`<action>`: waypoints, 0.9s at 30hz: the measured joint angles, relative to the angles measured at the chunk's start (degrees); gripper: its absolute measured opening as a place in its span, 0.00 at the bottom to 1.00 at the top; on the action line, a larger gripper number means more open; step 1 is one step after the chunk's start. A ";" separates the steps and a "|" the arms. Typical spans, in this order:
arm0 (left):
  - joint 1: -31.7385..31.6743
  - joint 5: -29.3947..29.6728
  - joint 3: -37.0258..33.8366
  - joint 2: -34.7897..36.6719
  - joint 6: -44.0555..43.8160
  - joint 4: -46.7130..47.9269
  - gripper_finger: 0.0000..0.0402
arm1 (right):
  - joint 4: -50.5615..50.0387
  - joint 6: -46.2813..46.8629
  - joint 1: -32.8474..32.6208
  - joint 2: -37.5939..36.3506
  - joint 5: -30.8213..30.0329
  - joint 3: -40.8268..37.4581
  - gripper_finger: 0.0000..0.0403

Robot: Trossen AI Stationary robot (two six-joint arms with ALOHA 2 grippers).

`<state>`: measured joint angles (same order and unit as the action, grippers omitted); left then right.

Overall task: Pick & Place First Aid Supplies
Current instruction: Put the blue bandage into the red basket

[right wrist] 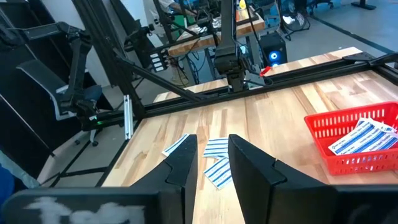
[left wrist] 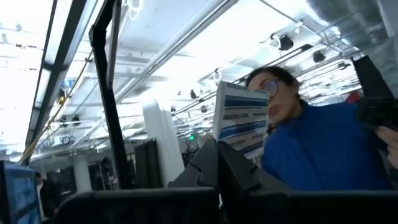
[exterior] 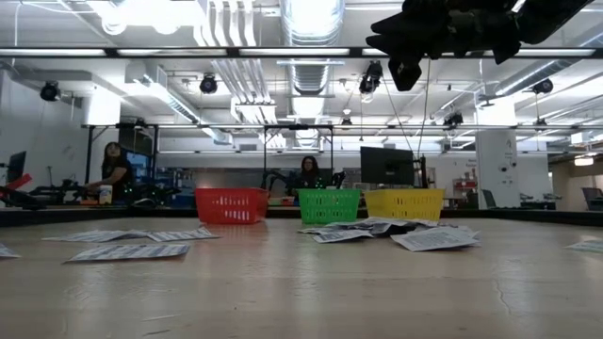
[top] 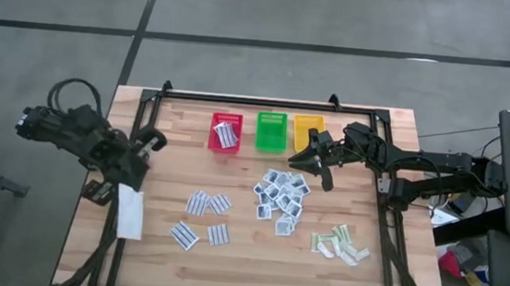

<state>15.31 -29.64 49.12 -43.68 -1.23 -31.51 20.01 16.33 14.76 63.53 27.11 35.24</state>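
My left gripper (left wrist: pixel 217 163), raised above the table's (top: pixel 161 264) left edge, pinches a striped packet (left wrist: pixel 241 118); my right gripper (top: pixel 311 166) hovers slightly parted, empty, beside the square packets (top: pixel 280 196). These look light, thin, limp: I would pinch an exposed edge. Open board surrounds each pile; the baskets (top: pixel 271 131) stand close behind.

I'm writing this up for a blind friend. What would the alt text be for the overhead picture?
Two dark robot arms flank a wooden table: the right gripper hovers near red, green and yellow baskets; the left gripper is raised above the left edge. Striped packets, square packets and pale strips lie scattered.
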 joint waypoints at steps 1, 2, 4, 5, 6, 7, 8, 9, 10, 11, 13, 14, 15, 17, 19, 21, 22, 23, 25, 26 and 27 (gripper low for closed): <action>0.00 -0.04 0.00 -0.19 0.00 0.01 0.00 | 0.00 -0.02 0.00 0.00 0.00 0.00 0.21; 0.00 -0.05 0.00 -0.44 0.00 -0.04 0.00 | 0.00 -0.09 0.01 0.00 0.00 0.00 0.21; -0.02 0.19 0.00 -0.96 -0.07 0.00 0.00 | -0.01 -0.26 0.02 0.00 0.00 0.00 0.20; 0.00 1.63 0.00 -1.24 -0.25 0.25 0.00 | 0.00 -0.28 0.00 0.00 0.00 0.00 0.19; 0.00 4.31 0.00 -1.44 -0.35 1.17 0.00 | 0.00 -0.27 0.00 0.00 0.00 0.00 0.19; -0.02 8.12 0.00 -1.61 -0.49 3.12 0.00 | -0.01 -0.23 0.01 0.00 0.00 0.00 0.18; -0.08 12.93 0.02 -1.80 -0.91 6.30 0.00 | 0.00 -0.23 0.00 0.00 0.00 0.00 0.18; -0.12 17.60 0.02 -1.91 -1.53 10.48 0.00 | 0.00 -0.25 0.00 0.00 0.00 0.00 0.18; -0.28 22.32 0.04 -1.99 -2.42 15.71 0.00 | -0.01 -0.23 0.00 0.00 0.00 0.00 0.17; -0.54 27.07 0.11 -2.03 -3.81 21.83 0.00 | -0.02 -0.25 0.00 -0.01 0.00 0.00 0.17; -1.49 35.00 0.30 -2.58 -7.92 35.37 0.00 | 0.00 -0.23 0.00 -0.01 0.00 0.00 0.17; -2.10 38.48 0.36 -2.94 -10.74 41.69 0.00 | -0.02 -0.23 0.00 -0.02 0.00 0.00 0.17; -2.86 41.25 0.55 -3.33 -13.25 47.13 0.00 | -0.02 -0.23 0.00 -0.02 0.00 0.00 0.17; -4.51 46.35 1.02 -4.41 -17.04 55.13 0.00 | -0.02 -0.23 0.01 -0.02 0.00 0.00 0.18; -6.61 50.34 1.11 -6.22 -18.20 60.31 0.00 | 0.00 -0.23 0.00 -0.02 0.00 0.00 0.19; -9.56 52.77 1.28 -8.47 -16.77 62.26 0.00 | 0.00 -0.23 0.02 -0.02 0.00 0.00 0.20; -11.54 53.40 1.48 -9.60 -14.98 62.90 0.00 | 0.00 -0.23 0.02 -0.02 0.00 0.00 0.20; -13.96 53.72 1.84 -10.76 -12.56 63.27 0.00 | 0.00 -0.23 0.01 -0.02 0.00 0.00 0.20; -19.50 52.71 3.25 -13.57 -6.66 64.08 0.00 | -0.02 -0.23 0.00 -0.02 0.00 0.00 0.21; -22.94 50.64 3.94 -15.19 -3.35 64.75 0.00 | 0.00 -0.23 0.01 -0.02 0.00 0.00 0.21; -26.56 47.38 4.83 -16.95 -0.24 65.88 0.00 | 0.00 -0.24 0.00 -0.02 0.00 0.00 0.21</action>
<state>-11.25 17.74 53.96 -60.64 -1.48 34.37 20.01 16.09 14.76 63.51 27.11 35.24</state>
